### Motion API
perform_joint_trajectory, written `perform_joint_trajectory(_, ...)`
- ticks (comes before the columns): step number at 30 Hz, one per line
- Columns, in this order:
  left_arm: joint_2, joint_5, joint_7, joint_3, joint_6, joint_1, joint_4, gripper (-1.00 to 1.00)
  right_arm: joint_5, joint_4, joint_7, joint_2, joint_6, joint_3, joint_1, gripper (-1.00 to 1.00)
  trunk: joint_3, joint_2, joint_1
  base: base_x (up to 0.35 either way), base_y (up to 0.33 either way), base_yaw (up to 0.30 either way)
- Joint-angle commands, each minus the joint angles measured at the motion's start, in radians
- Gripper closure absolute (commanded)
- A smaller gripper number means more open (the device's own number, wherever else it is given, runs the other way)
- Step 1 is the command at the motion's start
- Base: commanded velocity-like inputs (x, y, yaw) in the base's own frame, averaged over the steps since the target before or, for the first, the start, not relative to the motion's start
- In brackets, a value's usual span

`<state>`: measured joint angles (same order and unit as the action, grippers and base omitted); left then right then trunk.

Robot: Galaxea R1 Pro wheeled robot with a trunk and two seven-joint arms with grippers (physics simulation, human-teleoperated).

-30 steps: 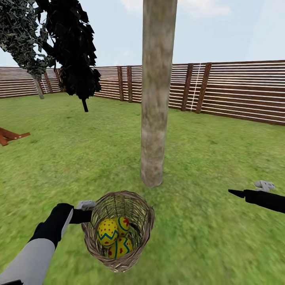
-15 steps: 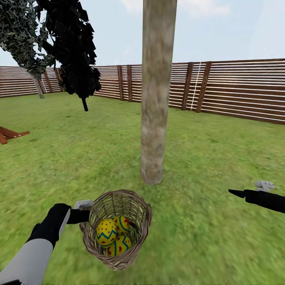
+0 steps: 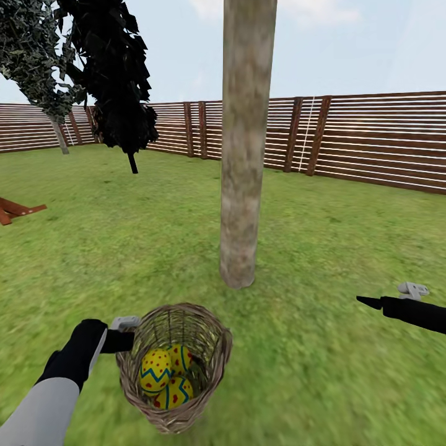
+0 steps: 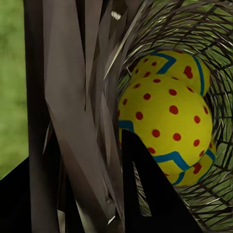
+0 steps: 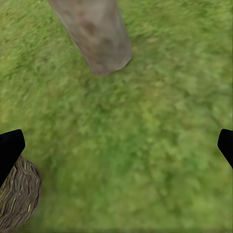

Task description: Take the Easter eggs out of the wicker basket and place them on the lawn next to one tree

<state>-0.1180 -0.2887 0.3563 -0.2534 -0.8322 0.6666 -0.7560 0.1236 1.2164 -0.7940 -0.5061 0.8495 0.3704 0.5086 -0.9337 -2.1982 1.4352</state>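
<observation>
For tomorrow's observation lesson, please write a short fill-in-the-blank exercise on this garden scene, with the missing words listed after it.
1. The wicker basket holds ___ Easter eggs.
2. The left gripper is clamped on the basket's ___.
3. The basket is held above the lawn in front of a bare tree ___.
4. Behind the tree runs a slatted wooden ___.

Missing words: three; rim; trunk; fence
</observation>
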Motion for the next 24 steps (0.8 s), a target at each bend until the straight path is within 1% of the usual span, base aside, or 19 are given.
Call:
perform_joint_trajectory(1, 0.001, -0.005, 0.009, -0.003, -0.009, 0.001, -0.007, 1.00, 0.007, 0.000, 0.001, 0.000, 0.007, 0.001, 0.001, -1.00, -0.001, 0.000, 0.000, 0.000, 0.000, 0.000)
perform_joint_trajectory(3, 0.002, -0.011, 0.008, -0.002, -0.016, 0.001, -0.018, 1.00, 0.007, 0.000, 0.001, 0.000, 0.008, 0.001, 0.001, -1.00, -0.001, 0.000, 0.000, 0.000, 0.000, 0.000)
perform_joint_trajectory(4, 0.003, 0.063, 0.007, -0.001, -0.140, 0.001, -0.019, 1.00, 0.007, -0.001, 0.001, 0.000, 0.007, 0.001, 0.001, -1.00, -0.001, 0.000, 0.000, 0.000, 0.000, 0.000)
perform_joint_trajectory(6, 0.004, 0.063, -0.010, 0.001, -0.140, 0.001, -0.018, 1.00, 0.007, -0.002, 0.001, 0.000, 0.007, 0.001, 0.001, -1.00, -0.001, 0.000, 0.000, 0.000, 0.000, 0.000)
perform_joint_trajectory(8, 0.006, 0.065, -0.061, 0.002, -0.141, 0.001, -0.018, 1.00, 0.007, -0.003, 0.001, 0.000, 0.007, 0.001, 0.001, -1.00, -0.001, 0.000, 0.000, 0.000, 0.000, 0.000)
perform_joint_trajectory(9, 0.006, 0.066, -0.070, 0.001, -0.140, 0.001, -0.018, 1.00, 0.007, -0.003, 0.001, 0.000, 0.007, 0.001, 0.001, -1.00, -0.001, 0.000, 0.000, 0.000, 0.000, 0.000)
perform_joint_trajectory(24, 0.006, 0.066, -0.076, 0.000, -0.140, 0.001, -0.018, 1.00, 0.007, -0.005, 0.001, 0.000, 0.007, 0.001, 0.001, -1.00, -0.001, 0.000, 0.000, 0.000, 0.000, 0.000)
